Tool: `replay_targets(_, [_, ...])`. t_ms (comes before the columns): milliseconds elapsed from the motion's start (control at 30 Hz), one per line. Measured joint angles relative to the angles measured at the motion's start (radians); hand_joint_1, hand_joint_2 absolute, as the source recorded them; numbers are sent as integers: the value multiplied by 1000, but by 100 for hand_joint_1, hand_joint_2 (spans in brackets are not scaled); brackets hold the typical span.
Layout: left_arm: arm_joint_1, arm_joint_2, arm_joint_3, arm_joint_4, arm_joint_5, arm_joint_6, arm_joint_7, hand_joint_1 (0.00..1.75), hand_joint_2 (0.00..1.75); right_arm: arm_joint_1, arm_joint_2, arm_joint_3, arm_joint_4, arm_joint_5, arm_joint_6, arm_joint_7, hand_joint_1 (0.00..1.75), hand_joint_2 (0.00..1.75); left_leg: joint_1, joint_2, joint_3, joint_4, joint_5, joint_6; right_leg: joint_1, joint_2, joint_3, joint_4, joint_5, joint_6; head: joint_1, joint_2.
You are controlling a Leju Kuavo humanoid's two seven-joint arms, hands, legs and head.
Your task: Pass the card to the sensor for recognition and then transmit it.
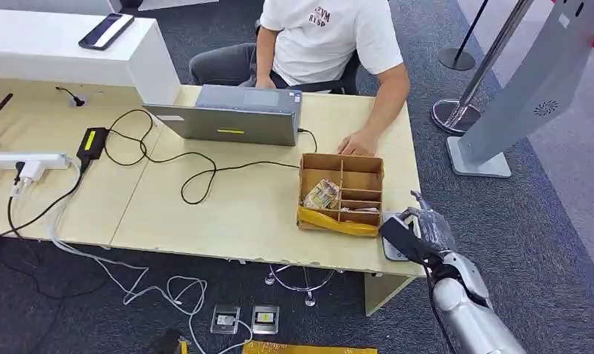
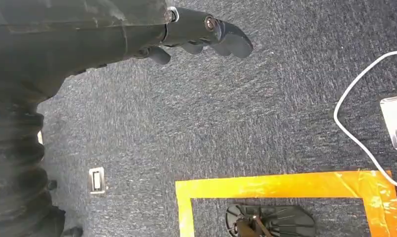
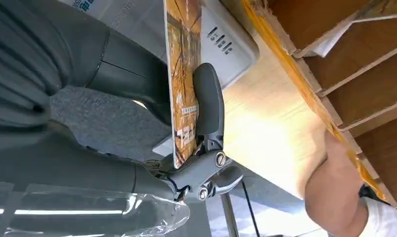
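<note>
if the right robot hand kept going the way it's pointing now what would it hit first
Probably the grey sensor pad on the table corner: the right robot hand holds the card close beside it. The cardboard box lies just beyond. Depth is unclear.

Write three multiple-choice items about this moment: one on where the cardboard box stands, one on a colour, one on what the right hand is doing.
1. Where does the cardboard box stand?
A. on the floor
B. on the table near its right end
C. on the laptop

2. What colour is the tape on the carpet?
A. orange-yellow
B. blue
C. white

3. What is the state of the right hand?
A. open over the box
B. curled on nothing
C. it holds the card

Answers: 1 B, the head view shows it by the table's right end; 2 A, the left wrist view shows it; 3 C, the card sits pinched against the thumb.
</note>
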Motion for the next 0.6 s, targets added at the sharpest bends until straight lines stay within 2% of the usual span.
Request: replay_targets(600, [0, -1, 0, 0, -4, 2, 0, 0, 175, -17, 8, 0, 53, -15, -29, -22, 175, 175, 0, 0, 0, 0, 0, 0, 0, 0, 0, 0, 0, 0, 0, 0])
